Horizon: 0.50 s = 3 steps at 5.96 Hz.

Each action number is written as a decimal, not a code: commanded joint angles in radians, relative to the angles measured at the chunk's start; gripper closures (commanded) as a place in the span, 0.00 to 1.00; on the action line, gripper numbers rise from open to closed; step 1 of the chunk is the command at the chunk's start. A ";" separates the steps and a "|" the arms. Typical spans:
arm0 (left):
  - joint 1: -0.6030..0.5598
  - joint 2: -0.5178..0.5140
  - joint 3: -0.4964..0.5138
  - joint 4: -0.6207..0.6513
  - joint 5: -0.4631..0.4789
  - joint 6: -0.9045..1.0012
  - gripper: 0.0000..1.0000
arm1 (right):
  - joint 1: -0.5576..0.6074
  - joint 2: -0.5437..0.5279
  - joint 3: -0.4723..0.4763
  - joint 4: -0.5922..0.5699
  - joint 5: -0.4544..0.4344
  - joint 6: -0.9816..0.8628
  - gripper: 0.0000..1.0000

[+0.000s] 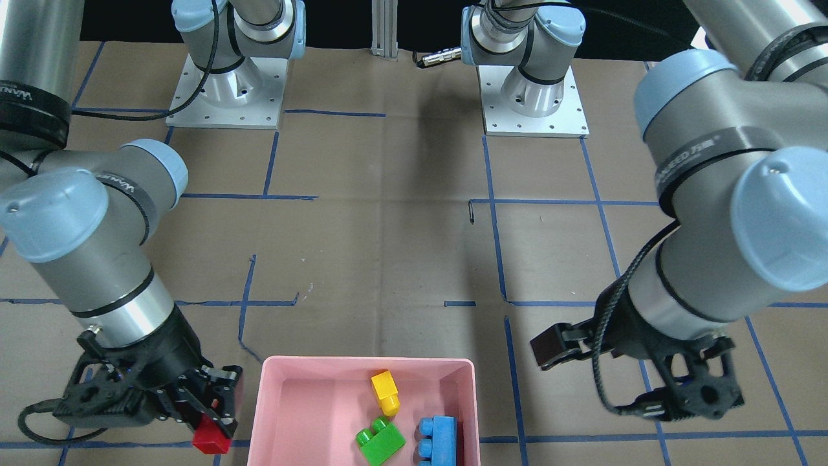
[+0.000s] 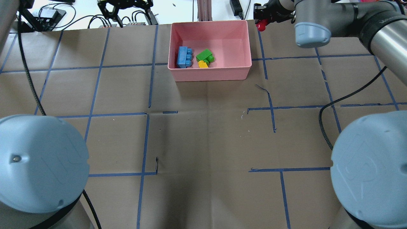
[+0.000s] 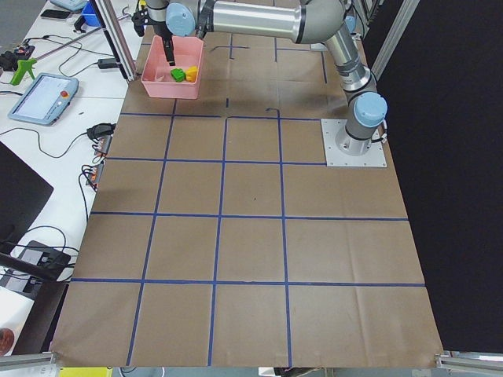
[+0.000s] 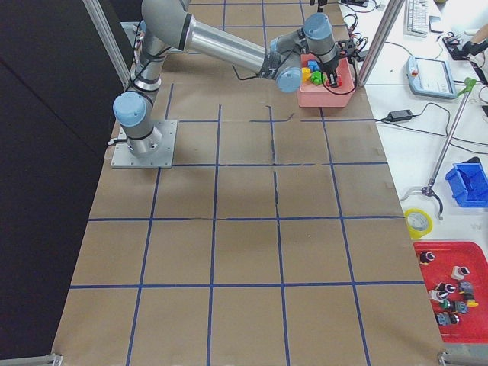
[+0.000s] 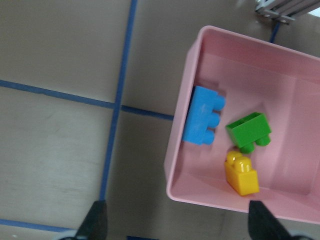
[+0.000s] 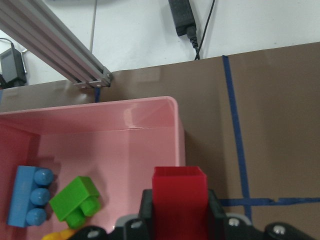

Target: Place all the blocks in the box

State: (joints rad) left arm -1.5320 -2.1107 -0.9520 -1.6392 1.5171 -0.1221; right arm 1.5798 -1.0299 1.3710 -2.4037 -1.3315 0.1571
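Blocks: three of the four lie inside the pink box [image 2: 210,74], which sits at the far edge of the table [image 2: 206,143], well away from the robot's bases. Nearest the robot, by the box's near wall, is the yellow block [image 2: 203,64]. The green block [image 2: 205,56] lies just behind it; whether the two touch cannot be told. The blue block [image 2: 184,57] lies against the box's left wall, its studs pointing toward the middle. The right half of the box floor is bare pink.

The red block [image 1: 210,440] is outside the box, just beside its right wall. The right gripper [image 1: 213,424] pinches it between its fingers, and the wrist view shows the jaws closed tight on its sides.

The left gripper [image 1: 598,378] hangs just beside the box's left wall with its jaws spread wide and nothing between them.

Brown paper crossed with blue tape lines [image 2: 95,92] covers the table. Beyond the far edge, past the box, stand an aluminium post [image 6: 55,45] and a black power adapter [image 6: 181,17] with its cable on a white surface.
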 commanded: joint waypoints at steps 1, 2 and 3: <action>0.036 0.189 -0.220 -0.004 0.104 0.055 0.00 | 0.080 0.103 -0.116 0.009 -0.011 0.122 0.82; 0.033 0.302 -0.323 0.008 0.097 0.053 0.00 | 0.092 0.105 -0.106 0.026 -0.014 0.130 0.62; 0.023 0.389 -0.385 0.007 0.092 0.053 0.00 | 0.115 0.106 -0.096 0.082 -0.018 0.143 0.01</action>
State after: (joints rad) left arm -1.5019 -1.8172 -1.2606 -1.6346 1.6109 -0.0691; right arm 1.6733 -0.9291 1.2708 -2.3650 -1.3454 0.2854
